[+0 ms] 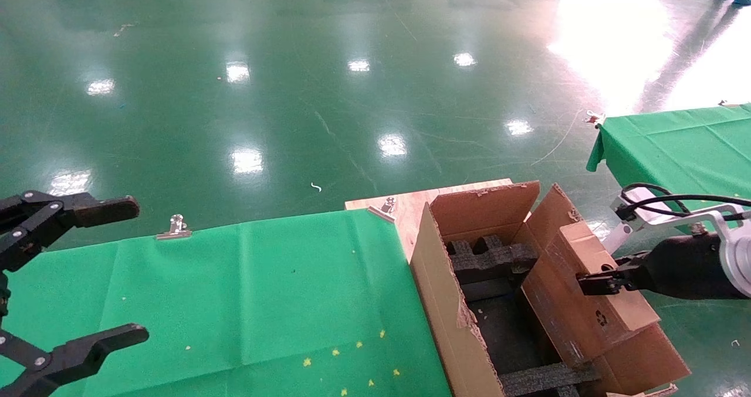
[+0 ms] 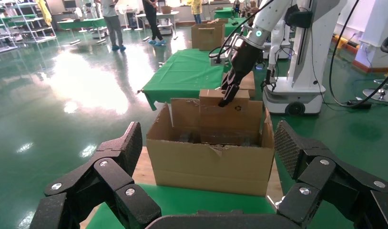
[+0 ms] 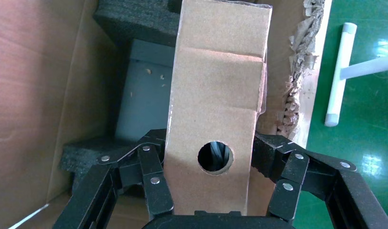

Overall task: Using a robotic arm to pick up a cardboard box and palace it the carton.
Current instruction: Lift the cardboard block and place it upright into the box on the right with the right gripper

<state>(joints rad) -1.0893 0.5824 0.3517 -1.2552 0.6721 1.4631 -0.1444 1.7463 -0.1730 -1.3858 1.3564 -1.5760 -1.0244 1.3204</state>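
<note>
My right gripper (image 1: pixel 592 282) is shut on the small cardboard box (image 1: pixel 616 312) and grips its two sides near the round hole. It holds the box tilted at the right side of the large carton (image 1: pixel 437 280), over the opening. Black foam inserts (image 1: pixel 487 259) lie inside the carton. In the right wrist view the box (image 3: pixel 216 95) stands between the fingers (image 3: pixel 156 162), above the foam (image 3: pixel 135 19) and the carton's floor. The left wrist view shows the white right arm (image 2: pixel 259 28), the box (image 2: pixel 223 107) and the carton (image 2: pixel 211 164). My left gripper (image 1: pixel 126 274) is open and empty, at the far left over the green table.
The carton stands at the right end of a green-cloth table (image 1: pixel 234 297), on a wooden board (image 1: pixel 410 203). A metal clip (image 1: pixel 174 227) holds the cloth at the far edge. A second green table (image 1: pixel 675 145) is at the right. A ragged flap (image 1: pixel 639 362) hangs on the carton's right.
</note>
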